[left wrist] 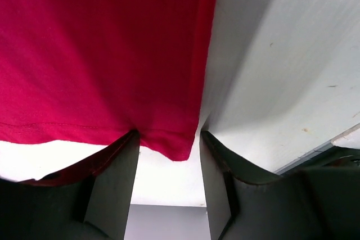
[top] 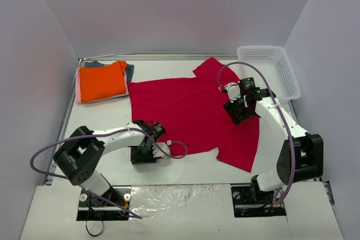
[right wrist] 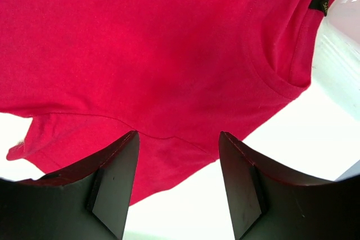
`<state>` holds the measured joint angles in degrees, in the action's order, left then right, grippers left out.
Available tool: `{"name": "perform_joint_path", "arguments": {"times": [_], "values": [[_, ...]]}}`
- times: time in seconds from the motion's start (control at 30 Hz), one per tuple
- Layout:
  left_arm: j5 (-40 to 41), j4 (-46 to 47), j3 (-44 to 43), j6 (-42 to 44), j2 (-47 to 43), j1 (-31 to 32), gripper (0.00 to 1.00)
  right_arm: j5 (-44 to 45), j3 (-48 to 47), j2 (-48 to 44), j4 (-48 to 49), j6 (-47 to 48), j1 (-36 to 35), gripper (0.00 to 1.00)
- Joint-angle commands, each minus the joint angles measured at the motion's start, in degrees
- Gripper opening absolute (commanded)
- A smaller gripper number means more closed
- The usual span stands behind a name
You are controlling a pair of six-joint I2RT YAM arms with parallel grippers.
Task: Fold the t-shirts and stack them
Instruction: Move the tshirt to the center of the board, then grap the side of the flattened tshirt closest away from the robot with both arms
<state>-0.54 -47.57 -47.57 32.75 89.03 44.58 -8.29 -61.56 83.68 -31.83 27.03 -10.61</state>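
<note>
Centre frame: red shirt (top: 185, 111) flat on desk (top: 197, 168), long axis left-right. Left pincer (top: 144, 151) straddles lower-left hem corner, jaws apart. Right pincer (top: 239, 111) over collar end, jaws apart.

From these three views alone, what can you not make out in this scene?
- Top view: the orange t-shirt covers the stack; the pink t-shirt and grey-blue t-shirt show only edges.
- Top view: the right arm hides part of the crimson t-shirt.
- Right wrist view: the neck label is too small to read.
</note>
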Motion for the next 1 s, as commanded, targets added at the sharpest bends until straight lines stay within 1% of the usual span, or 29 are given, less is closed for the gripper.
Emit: {"name": "perform_joint_path", "arguments": {"times": [0.0,0.1,0.2,0.23,0.3,0.37,0.43,0.53,0.7,0.77,0.87,0.9,0.93,0.97], "values": [[-1.9,-4.0,-1.8,-0.2,1.0,0.2,0.45,2.3,0.4,-3.2,-0.9,-0.2,-0.4,0.55],[-2.9,-4.6,-2.2,-0.1,1.8,0.2,0.43,3.0,0.3,-3.8,-0.9,0.0,-0.4,0.55],[-2.9,-5.1,-2.7,-0.2,2.9,0.2,0.33,3.4,0.0,-4.2,-1.0,0.0,-0.4,0.56],[-2.9,-5.2,-3.0,-0.2,3.2,0.2,0.32,3.5,-0.2,-4.3,-1.1,0.0,-0.4,0.56],[-2.9,-5.6,-3.4,-0.2,3.9,0.2,0.23,3.5,-0.4,-4.3,-1.2,0.0,-0.4,0.56],[-2.9,-5.9,-3.5,-0.3,4.0,0.2,0.17,3.8,-0.5,-4.2,-1.2,0.1,-0.4,0.56],[-2.8,-6.0,-3.8,-0.3,4.5,0.2,0.15,4.2,-0.6,-4.2,-1.3,0.2,-0.4,0.56],[-2.8,-6.2,-4.1,-0.4,5.0,0.2,0.03,4.3,-0.7,-4.4,-1.4,0.4,-0.3,0.56],[-1.9,-6.4,-4.8,-0.8,4.7,0.0,0.02,4.0,-0.2,-4.0,-1.6,1.4,-0.4,0.56],[-3.2,-7.3,-6.5,-0.9,3.6,-0.5,0.02,3.6,0.0,-3.2,-2.4,2.2,-0.4,0.56],[-6.3,-9.5,-10.2,-0.6,0.8,-2.5,0.02,3.0,-0.1,-1.6,-3.7,3.9,-0.4,0.49],[-6.5,-9.9,-11.0,-0.3,-0.5,-4.2,0.02,2.9,-0.2,-1.0,-3.8,4.3,-0.4,0.41],[-6.5,-10.3,-12.5,-0.1,-1.3,-5.2,0.02,2.8,-0.8,0.6,-4.0,5.2,-0.4,0.26],[-6.2,-10.3,-13.2,0.0,-1.3,-6.2,0.02,2.4,-0.8,1.6,-4.2,5.6,-0.4,0.25]]}}
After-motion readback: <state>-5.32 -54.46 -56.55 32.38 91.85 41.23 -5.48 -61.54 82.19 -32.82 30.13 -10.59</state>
